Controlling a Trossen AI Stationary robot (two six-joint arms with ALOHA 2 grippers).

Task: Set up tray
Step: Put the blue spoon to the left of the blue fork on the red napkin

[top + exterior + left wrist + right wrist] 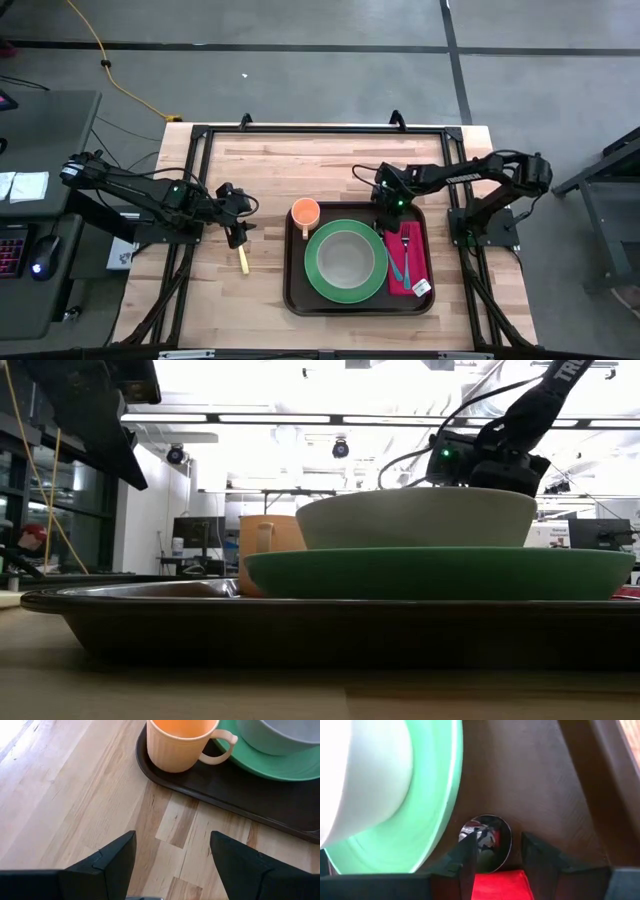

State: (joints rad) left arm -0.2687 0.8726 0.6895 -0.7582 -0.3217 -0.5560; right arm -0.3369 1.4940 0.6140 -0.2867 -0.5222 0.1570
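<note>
Looking down, high view: large dark-brown rectangular plastic tray on wooden table; right gripper over tray's far right corner, left gripper beside tray, over bare wood.

Low view: tray rim fills foreground, round green plate and pale bowl on it.

Left wrist view: fingers spread wide, empty; orange plastic mug ahead in tray corner.

Right wrist view: fingers narrow, flanking shiny metal spoon bowl above red napkin; grip on spoon cannot be told.
</note>
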